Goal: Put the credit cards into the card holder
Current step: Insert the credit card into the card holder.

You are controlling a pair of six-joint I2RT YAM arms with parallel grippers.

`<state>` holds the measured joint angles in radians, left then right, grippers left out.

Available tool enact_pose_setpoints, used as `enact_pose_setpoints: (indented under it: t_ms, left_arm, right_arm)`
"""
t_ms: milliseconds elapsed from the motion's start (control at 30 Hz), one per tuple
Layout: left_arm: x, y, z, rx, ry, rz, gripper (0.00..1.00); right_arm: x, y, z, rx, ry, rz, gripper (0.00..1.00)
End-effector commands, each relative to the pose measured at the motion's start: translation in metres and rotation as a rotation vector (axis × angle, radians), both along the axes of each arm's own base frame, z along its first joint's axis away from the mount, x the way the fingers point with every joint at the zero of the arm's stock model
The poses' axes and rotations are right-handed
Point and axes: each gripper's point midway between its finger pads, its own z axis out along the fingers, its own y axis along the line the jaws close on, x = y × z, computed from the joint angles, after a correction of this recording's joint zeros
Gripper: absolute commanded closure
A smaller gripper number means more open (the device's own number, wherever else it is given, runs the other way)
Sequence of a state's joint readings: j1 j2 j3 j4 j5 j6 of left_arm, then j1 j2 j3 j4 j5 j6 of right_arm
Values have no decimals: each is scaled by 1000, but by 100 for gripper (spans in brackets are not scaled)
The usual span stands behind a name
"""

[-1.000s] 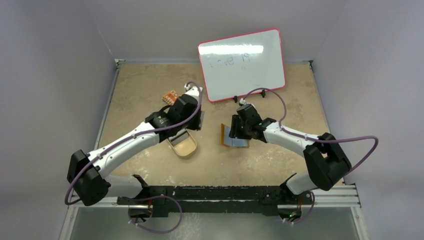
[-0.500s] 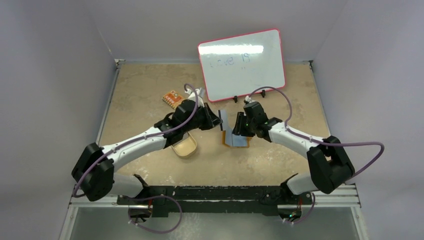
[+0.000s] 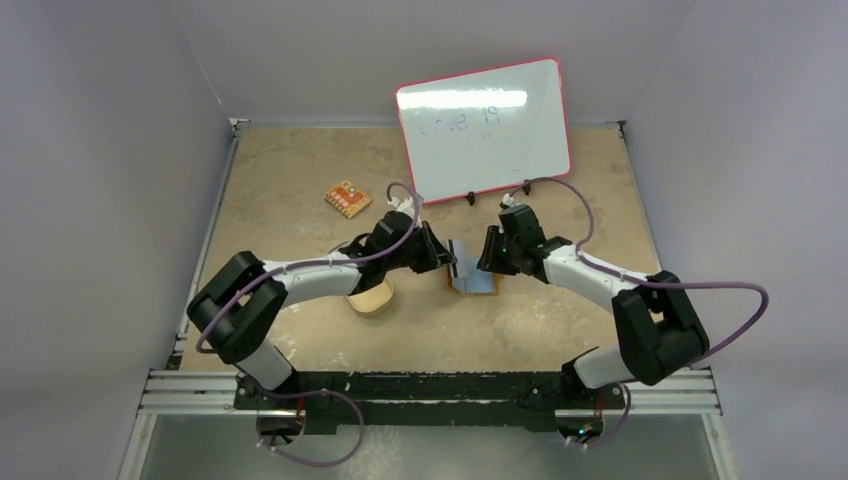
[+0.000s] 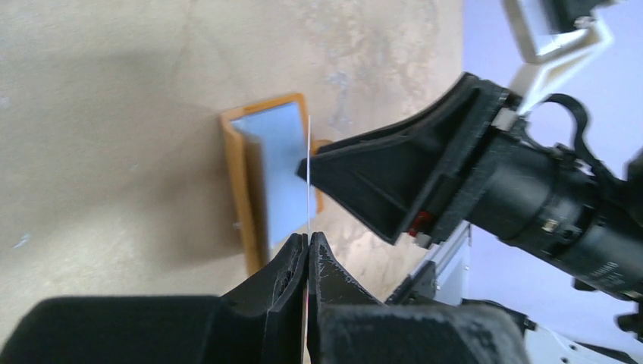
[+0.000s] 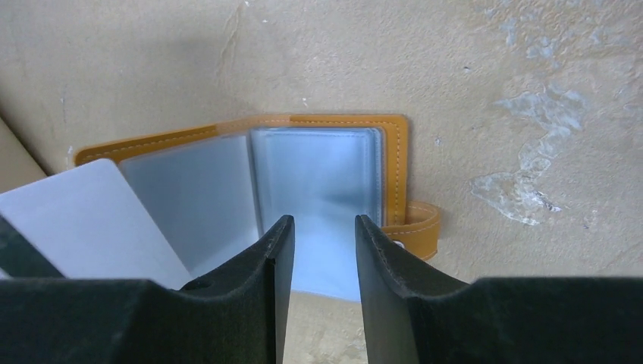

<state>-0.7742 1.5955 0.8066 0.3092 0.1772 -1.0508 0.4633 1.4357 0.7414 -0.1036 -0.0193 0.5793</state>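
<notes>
- Left gripper point(image 4: 308, 241) clamped on one card point(image 4: 309, 167), edge-on just above the open holder point(image 4: 258, 174).
- Right gripper point(image 5: 318, 227): jaws apart over the holder's pale sleeves.
- Card looks light, stiff, slick; I'd pinch the short end.
- Holder looks floppy and probably needs pinning.

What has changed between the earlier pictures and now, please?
The left gripper, shut on a thin grey card, swung right from the tan oval dish to the open orange leather card holder. The right gripper drew back slightly rightwards. Holder and dish stayed put.
</notes>
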Motion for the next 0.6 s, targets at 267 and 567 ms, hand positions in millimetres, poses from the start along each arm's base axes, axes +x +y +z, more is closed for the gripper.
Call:
enact_pose_setpoints:
  t_ms: [267, 567]
  left_arm:
    - [9, 19, -37, 185, 0, 34, 100]
    - [7, 2, -32, 76, 36, 18, 100]
  right_arm:
    - [-2, -6, -10, 1, 3, 4, 65]
    - [-7, -5, -13, 17, 10, 4, 67]
